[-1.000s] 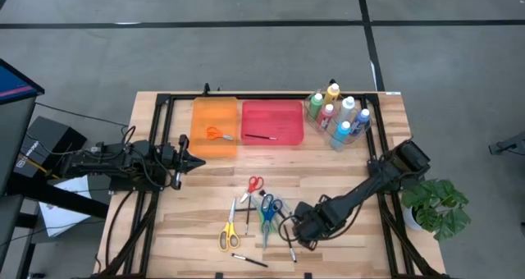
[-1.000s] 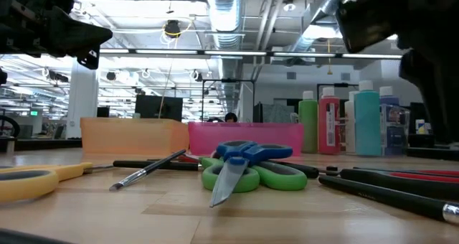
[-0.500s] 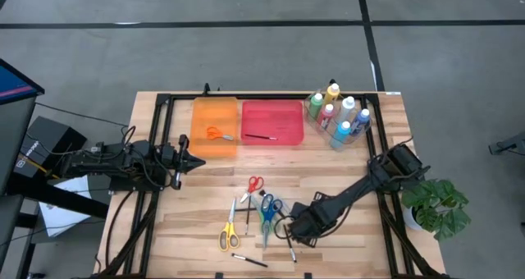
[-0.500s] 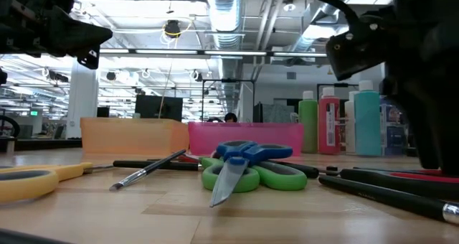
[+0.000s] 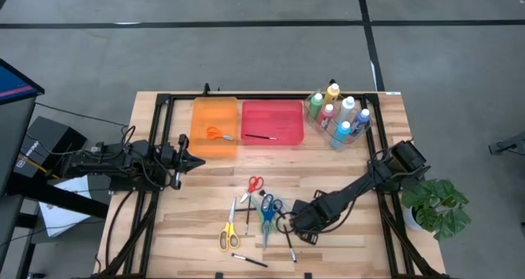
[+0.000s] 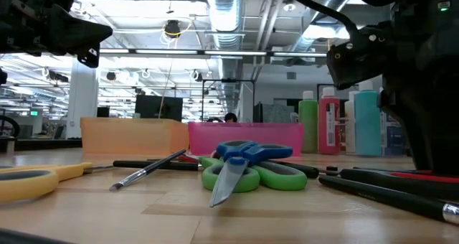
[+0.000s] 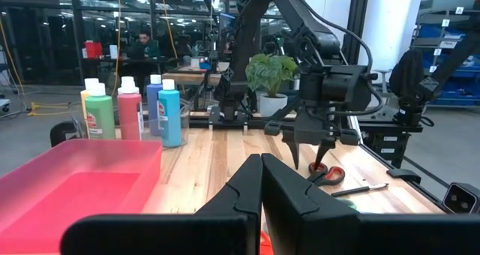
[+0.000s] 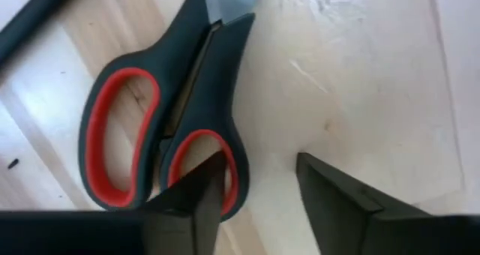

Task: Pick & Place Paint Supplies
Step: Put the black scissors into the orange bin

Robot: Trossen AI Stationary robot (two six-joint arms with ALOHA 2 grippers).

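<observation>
While the black scissors with red-lined handles [image 8: 163, 127] lie flat and closed on the wooden surface [image 5: 344, 168], near its front edge and right of centre, the right hand [image 8: 259, 165] hangs directly over them. Its two fingers are spread. One fingertip [image 8: 196, 199] is over the rim of the nearer handle loop and the other is over bare wood just beside it, so nothing is pinched yet.

The scissors look light and stiff, hard plastic over metal blades, and they sit very low on the wood, leaving little for a finger to get under. The smooth handle rims would probably slip under a shallow pinch. The better hold seems to be across the solid neck where the two handles meet, or squarely over one loop wall with both fingers pressed down to the wood. Because the blades make one end heavier, a hold far back on the loops may let them swing.

Close by on the left lie blue and green scissors [image 5: 268, 209], small red scissors [image 5: 255, 183], yellow scissors [image 5: 228, 234] and thin brushes [image 5: 289, 246]. Farther back are an orange tray [image 5: 205, 111] holding orange scissors, a red tray [image 5: 279, 111] holding a brush, and a cluster of paint bottles [image 5: 338, 115]. The left hand [image 5: 193, 160] waits in front of the orange tray, fingers pressed together.
</observation>
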